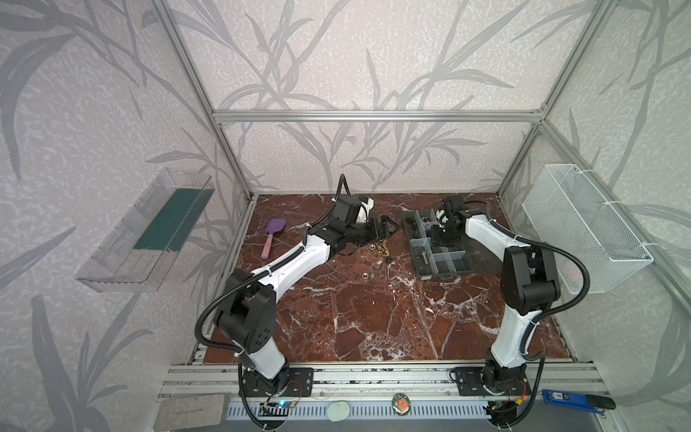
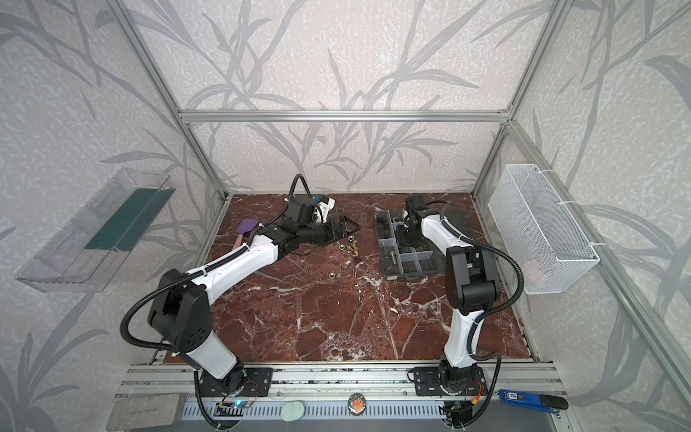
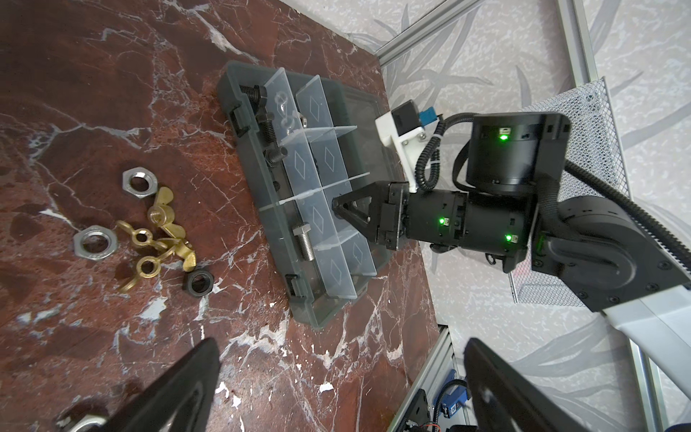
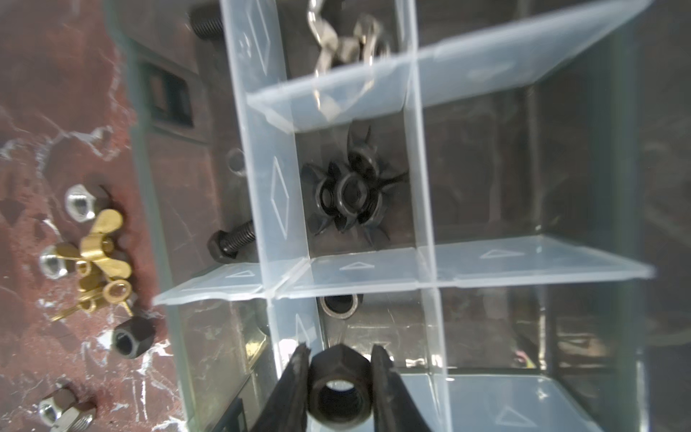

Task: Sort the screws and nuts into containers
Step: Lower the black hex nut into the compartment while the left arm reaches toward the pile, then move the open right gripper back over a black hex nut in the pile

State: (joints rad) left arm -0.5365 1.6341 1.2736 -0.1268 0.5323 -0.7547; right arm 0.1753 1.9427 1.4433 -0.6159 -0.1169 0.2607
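Observation:
My right gripper [image 4: 340, 351] is shut on a black hex nut [image 4: 338, 389] and hangs over a middle compartment of the grey organizer box [image 1: 412, 250] [image 2: 380, 250]. That compartment holds one nut [image 4: 341, 305]. The one beside it holds black wing nuts [image 4: 351, 194]. Black screws [image 3: 258, 95] and a silver screw [image 3: 303, 241] lie along the box's left row. Loose on the marble beside the box are brass wing nuts [image 3: 164, 232], two silver hex nuts [image 3: 139, 182] and a black nut [image 3: 198, 281]. My left gripper [image 3: 344, 377] [image 1: 385, 228] is open and empty, above these nuts.
A purple spatula [image 1: 275, 233] lies at the back left of the table. A white mesh basket [image 1: 583, 228] hangs on the right wall and a clear shelf [image 1: 149, 232] on the left wall. Another silver nut [image 1: 362, 276] lies nearer the front.

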